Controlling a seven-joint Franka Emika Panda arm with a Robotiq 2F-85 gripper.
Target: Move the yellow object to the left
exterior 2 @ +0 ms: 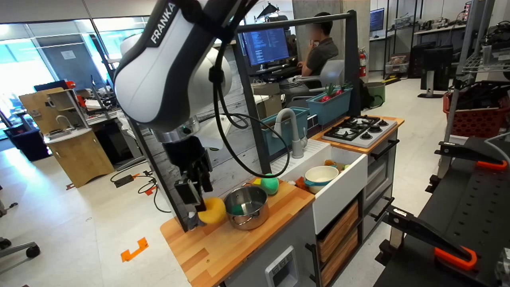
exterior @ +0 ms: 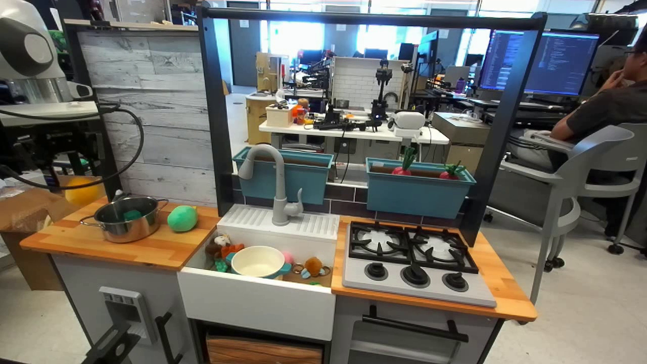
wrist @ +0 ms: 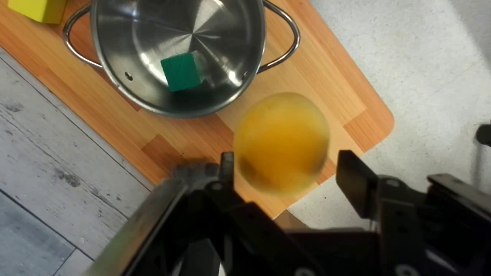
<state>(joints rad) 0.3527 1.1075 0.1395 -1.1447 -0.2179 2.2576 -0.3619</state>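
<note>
The yellow object (wrist: 282, 143) is rounded and blurred in the wrist view. It lies between and just past the fingertips of my gripper (wrist: 285, 161), which is open. A gap shows between it and the right finger; the left finger is close to its edge. In the exterior views the yellow object (exterior: 82, 192) (exterior 2: 212, 210) is at the counter's end beside the steel pot, with a finger of the gripper (exterior 2: 204, 196) in front of it. It appears just above the wooden counter (exterior 2: 223, 247); whether it touches the counter I cannot tell.
The steel pot (exterior: 129, 230) (exterior 2: 249, 215) (wrist: 180, 103) holds a green block (wrist: 182, 72). A green ball (exterior: 182, 218) (exterior 2: 269, 184) and a yellow block (wrist: 42, 9) are beyond it. A small grey thing (exterior 2: 195, 220) lies by the wood-plank wall (exterior: 151, 111). The sink (exterior: 258, 303) holds several toys.
</note>
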